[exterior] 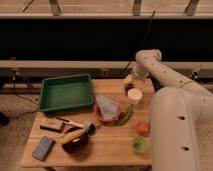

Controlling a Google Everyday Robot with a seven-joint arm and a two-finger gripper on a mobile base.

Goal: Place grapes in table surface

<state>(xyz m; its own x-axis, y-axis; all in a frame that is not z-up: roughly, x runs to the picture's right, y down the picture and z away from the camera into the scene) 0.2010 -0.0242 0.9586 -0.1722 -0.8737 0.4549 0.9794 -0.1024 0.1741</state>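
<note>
My gripper (131,81) hangs at the back right corner of the table surface (107,150), just behind the white cup (134,96). A small dark lump that looks like the grapes (131,88) sits directly under the gripper, between it and the cup. The grapes rest on the planks and do not hang in the gripper. A pale yellowish piece (128,79) shows at the gripper's left side. My arm (175,115) fills the right side of the view and hides the table's right edge.
A green tray (65,93) stands back left. A red bowl (106,111) and a green vegetable (125,116) lie mid-table. An orange-red fruit (142,128) and a green cup (140,145) are front right. A dark bowl with a corn cob (75,140), a blue sponge (42,148) and a knife (70,122) are front left.
</note>
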